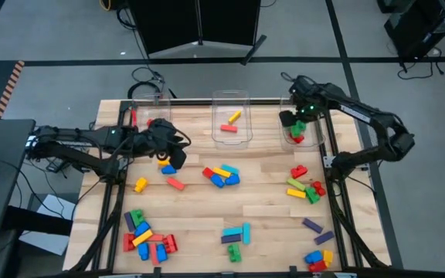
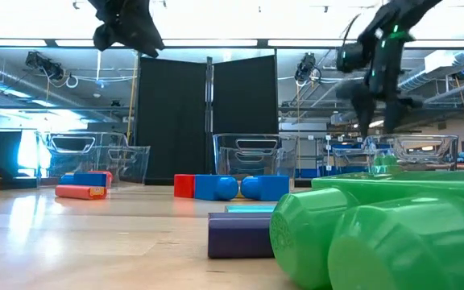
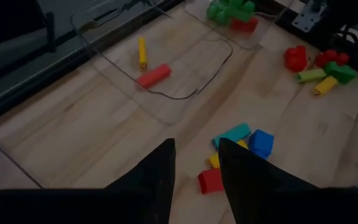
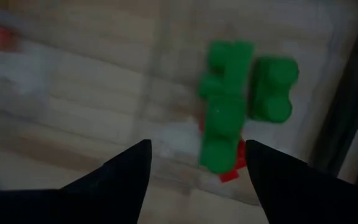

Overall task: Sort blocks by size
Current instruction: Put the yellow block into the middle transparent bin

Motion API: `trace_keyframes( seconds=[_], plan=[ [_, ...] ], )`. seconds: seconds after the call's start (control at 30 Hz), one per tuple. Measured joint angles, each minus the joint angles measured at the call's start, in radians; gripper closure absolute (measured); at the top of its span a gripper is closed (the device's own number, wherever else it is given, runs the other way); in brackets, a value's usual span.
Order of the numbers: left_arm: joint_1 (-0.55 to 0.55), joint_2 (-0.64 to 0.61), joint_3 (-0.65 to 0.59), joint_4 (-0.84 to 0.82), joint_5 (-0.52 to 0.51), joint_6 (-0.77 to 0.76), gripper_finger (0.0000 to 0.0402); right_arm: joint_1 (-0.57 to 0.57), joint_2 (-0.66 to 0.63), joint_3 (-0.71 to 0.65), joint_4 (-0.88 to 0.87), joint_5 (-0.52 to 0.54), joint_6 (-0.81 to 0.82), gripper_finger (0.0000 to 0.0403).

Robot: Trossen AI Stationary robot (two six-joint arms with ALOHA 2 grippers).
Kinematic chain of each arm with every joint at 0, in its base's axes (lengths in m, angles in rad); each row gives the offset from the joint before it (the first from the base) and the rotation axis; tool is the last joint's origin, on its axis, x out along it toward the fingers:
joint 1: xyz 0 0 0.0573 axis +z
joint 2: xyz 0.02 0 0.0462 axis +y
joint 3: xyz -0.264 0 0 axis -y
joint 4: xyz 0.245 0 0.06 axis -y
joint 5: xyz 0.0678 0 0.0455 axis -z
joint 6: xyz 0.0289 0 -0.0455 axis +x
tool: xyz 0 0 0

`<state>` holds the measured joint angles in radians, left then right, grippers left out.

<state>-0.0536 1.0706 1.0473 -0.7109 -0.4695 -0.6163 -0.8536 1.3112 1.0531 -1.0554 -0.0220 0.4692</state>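
Sorting is at a release step, as I judge it: the right end effector [image 1: 294, 122] hangs above the right clear bin [image 1: 320, 136] at the far edge of the tabletop [image 1: 269, 205], fingers spread apart and nothing between them. In the right wrist view green blocks [image 4: 238, 109] lie just below, inside the bin, with a red block [image 4: 230, 169] partly under them. To do this well, the arm should rise straight up before it moves sideways, so the fingers do not catch the bin wall, and then go to the nearest loose pile [image 1: 306, 188] on the right side.

The left end effector [image 1: 166, 148] hovers near the left bin [image 1: 140, 103], above a few blocks [image 1: 166, 164]. In its wrist view the fingers [image 3: 160, 180] stand a little apart and seem to grip nothing, though I cannot be fully sure.

The middle bin [image 1: 231, 99] holds a yellow block [image 1: 234, 116] and a red one [image 1: 229, 128]. Other blocks lie scattered in groups over the tabletop.

Hard to make out: the right wrist view is blurred, so the count of green blocks is unclear. The low view is filled at the lower right by one big green block [image 2: 377, 234], which hides what is behind it. What the left bin contains I cannot tell, because the left arm covers it.
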Motion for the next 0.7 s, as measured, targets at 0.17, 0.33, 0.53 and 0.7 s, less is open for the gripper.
trace_keyframes(
  seconds=[0.17, 0.33, 0.53, 0.7],
  plan=[
    [-0.077, 0.03, 0.0, -0.034, -0.035, -0.133, 0.027, 0.067, -0.164, 0.056, -0.034, 0.015, 0.006, 0.014],
    [-0.159, 0.09, 0.001, -0.033, -0.042, -0.256, 0.027, 0.185, -0.345, 0.06, -0.037, 0.022, 0.002, 0.0146],
    [-0.239, 0.167, 0.022, -0.034, -0.046, -0.35, 0.027, 0.386, -0.528, 0.06, -0.015, 0.022, 0.002, 0.0152],
    [-0.281, 0.191, 0.032, -0.021, -0.05, -0.383, 0.027, 0.549, -0.619, 0.06, -0.016, 0.021, 0.008, 0.0155]
  ],
)
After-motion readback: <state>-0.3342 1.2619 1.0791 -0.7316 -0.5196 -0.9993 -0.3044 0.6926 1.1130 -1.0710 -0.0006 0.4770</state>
